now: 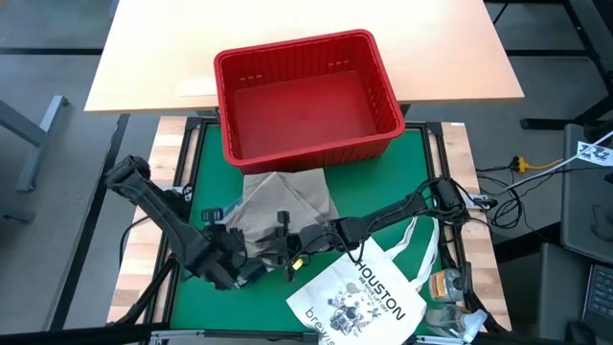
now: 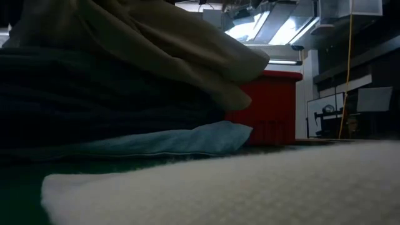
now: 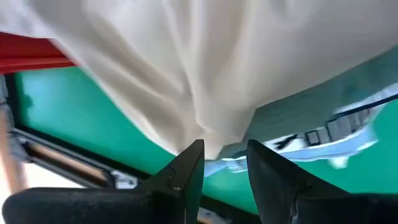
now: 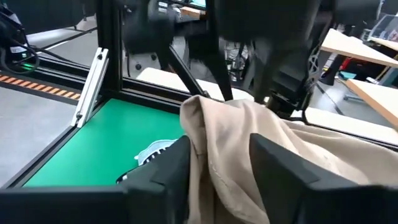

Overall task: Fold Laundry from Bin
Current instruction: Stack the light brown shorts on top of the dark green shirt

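Note:
A khaki garment (image 1: pixel 287 199) lies spread on the green mat (image 1: pixel 206 153) in front of the red bin (image 1: pixel 305 96), and its near part is bunched up. In the low view it (image 2: pixel 162 44) tops a stack over a dark garment (image 2: pixel 100 100) and a light blue one (image 2: pixel 169 140). My left gripper (image 3: pixel 225 163) points steeply down at the garment's near edge, open, with a hanging fold (image 3: pixel 214 134) right at its fingertips. My right gripper (image 4: pixel 217 163) reaches in level from the right, open, with a khaki ridge (image 4: pixel 217 143) between its fingers. My left gripper has the tip of the khaki fold (image 3: pixel 216 148) hanging at the gap between its parted fingers; I cannot tell whether it touches. My right gripper comes in level from the table's right with bunched khaki cloth (image 4: pixel 214 168) in its gap, lying against the inner sides of both fingers (image 4: pixel 273 163), raised well above the mat.
A white tote bag printed HOUSTON (image 1: pixel 359 297) lies on the near right of the mat and fills the low view's foreground (image 2: pixel 237 187). The bin's floor (image 1: pixel 297 110) shows bare. The metal frame rail (image 4: pixel 90 87) borders the mat. Cables and small items (image 1: pixel 450 287) sit at the right edge.

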`<state>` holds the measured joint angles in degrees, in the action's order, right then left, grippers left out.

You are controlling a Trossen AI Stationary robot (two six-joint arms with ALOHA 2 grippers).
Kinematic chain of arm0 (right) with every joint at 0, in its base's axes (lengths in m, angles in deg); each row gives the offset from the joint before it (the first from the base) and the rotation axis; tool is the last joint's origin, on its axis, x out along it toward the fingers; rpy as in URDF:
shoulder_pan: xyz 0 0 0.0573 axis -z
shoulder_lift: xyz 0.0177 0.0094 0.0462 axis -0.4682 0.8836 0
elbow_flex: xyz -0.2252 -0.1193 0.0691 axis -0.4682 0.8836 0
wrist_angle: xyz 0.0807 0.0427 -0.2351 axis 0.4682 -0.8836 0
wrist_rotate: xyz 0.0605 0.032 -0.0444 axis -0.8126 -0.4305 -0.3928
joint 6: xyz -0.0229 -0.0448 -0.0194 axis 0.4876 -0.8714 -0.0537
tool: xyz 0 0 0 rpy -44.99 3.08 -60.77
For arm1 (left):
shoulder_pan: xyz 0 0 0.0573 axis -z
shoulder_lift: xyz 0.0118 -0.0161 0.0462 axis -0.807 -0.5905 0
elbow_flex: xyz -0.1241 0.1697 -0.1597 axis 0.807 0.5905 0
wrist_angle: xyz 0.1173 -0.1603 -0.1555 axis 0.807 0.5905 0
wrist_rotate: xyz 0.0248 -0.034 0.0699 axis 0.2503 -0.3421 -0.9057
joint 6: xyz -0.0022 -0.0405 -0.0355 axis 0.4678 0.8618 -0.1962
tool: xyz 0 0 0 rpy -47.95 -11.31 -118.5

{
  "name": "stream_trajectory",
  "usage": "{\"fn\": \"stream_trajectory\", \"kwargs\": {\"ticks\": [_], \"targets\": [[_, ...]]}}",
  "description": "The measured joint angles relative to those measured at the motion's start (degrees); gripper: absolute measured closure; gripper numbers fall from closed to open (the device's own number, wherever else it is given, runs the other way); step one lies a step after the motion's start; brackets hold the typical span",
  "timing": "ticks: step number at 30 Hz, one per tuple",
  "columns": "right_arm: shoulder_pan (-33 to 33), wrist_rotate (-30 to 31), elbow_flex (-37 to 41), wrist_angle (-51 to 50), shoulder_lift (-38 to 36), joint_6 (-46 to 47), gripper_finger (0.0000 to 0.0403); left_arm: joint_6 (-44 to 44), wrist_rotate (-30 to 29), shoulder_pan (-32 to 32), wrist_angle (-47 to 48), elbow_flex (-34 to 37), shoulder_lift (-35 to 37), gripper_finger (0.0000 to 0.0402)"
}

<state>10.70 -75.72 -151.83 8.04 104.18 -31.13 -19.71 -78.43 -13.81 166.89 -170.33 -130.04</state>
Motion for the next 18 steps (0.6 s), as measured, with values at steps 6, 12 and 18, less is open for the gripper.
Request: {"fn": "stream_trajectory", "kwargs": {"ticks": [6,12,18], "targets": [[0.0,1.8,0.0,-1.1,-3.7,0.0,0.0222,4.9,-0.5,2.0,0.1,-5.5,4.3,0.0293],[0.0,2.1,0.0,-5.3,-8.4,-0.1,0.0221,6.1,-8.0,2.9,-1.1,-8.5,5.2,0.0291],[0.0,4.0,0.0,-16.9,-13.8,-2.3,0.0221,5.9,-20.4,2.1,-11.4,-7.9,4.8,0.0287]]}}
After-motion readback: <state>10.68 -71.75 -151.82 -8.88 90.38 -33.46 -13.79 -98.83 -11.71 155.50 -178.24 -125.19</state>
